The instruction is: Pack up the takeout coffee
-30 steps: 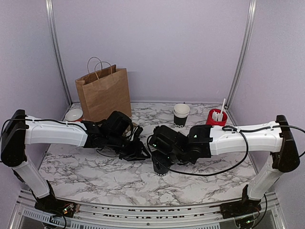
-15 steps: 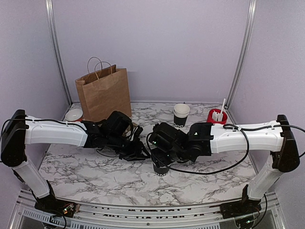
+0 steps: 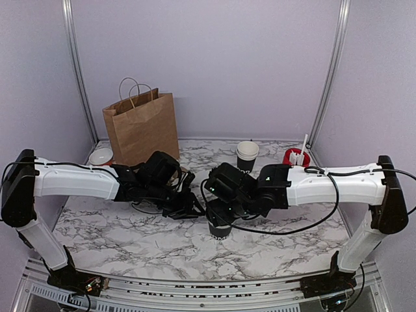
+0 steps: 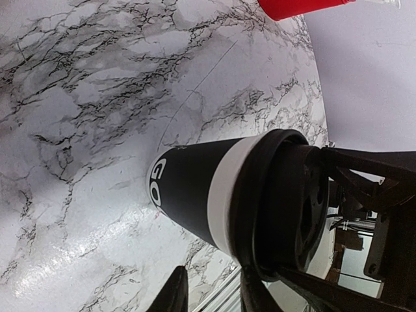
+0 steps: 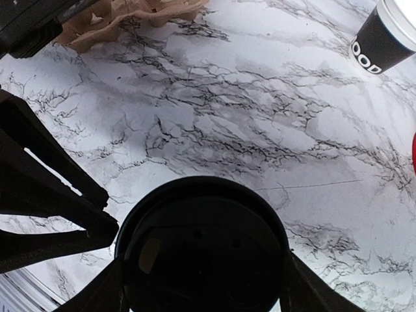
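The takeout coffee [image 3: 219, 230] stands upright on the marble near the table's middle, a black cup [image 4: 188, 188] with white lettering, a white rim and a black lid [image 5: 201, 247]. My right gripper [image 3: 220, 218] comes down from above, its fingers [image 5: 107, 289] pressed against both sides of the lid, shut on it. My left gripper [image 3: 192, 208] hovers just left of the cup, its fingertips [image 4: 172, 294] a little apart, nothing between them. In the left wrist view the left gripper [image 4: 211, 296] sits close beside the lid's edge.
A brown paper bag [image 3: 142, 127] stands at the back left, with a small white dish [image 3: 101, 156] beside it. A nested stack of cups [image 3: 247, 156] and a red cup of white sticks [image 3: 296, 158] stand at the back right. A brown pulp carrier [image 5: 130, 16] lies behind the left gripper.
The right wrist has shifted slightly up and back over the cup. The cup and the left arm have not moved.
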`<action>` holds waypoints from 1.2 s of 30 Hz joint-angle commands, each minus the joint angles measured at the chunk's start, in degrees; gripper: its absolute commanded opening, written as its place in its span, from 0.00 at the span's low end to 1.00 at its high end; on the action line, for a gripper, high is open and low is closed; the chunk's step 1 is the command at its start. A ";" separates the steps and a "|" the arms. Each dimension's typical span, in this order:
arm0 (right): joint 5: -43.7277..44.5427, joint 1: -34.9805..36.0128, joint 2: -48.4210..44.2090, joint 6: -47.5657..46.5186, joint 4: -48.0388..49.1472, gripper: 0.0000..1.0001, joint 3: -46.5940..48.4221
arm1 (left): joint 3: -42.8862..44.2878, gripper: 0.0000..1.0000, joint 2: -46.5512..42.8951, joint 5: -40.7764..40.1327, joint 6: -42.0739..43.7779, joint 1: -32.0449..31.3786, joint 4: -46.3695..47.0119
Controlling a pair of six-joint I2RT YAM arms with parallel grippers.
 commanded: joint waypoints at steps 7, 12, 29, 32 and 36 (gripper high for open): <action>-1.51 -0.47 0.62 0.29 -0.08 0.73 -0.72 | 0.71 0.29 -0.78 0.35 0.94 -0.18 0.32; 0.75 -0.20 0.21 0.65 -2.22 0.73 0.63 | 0.92 0.29 -0.40 0.46 0.92 -0.18 0.48; 0.05 0.42 1.31 0.06 -1.70 0.73 1.37 | 0.97 0.29 -0.49 0.46 1.01 -0.18 0.47; -0.78 0.03 0.89 0.16 -0.60 0.73 0.22 | 0.97 0.29 -0.42 0.53 1.10 -0.18 0.46; -1.20 -0.36 0.93 0.33 -0.29 0.73 -0.66 | 0.97 0.29 -0.31 0.58 1.08 -0.18 0.46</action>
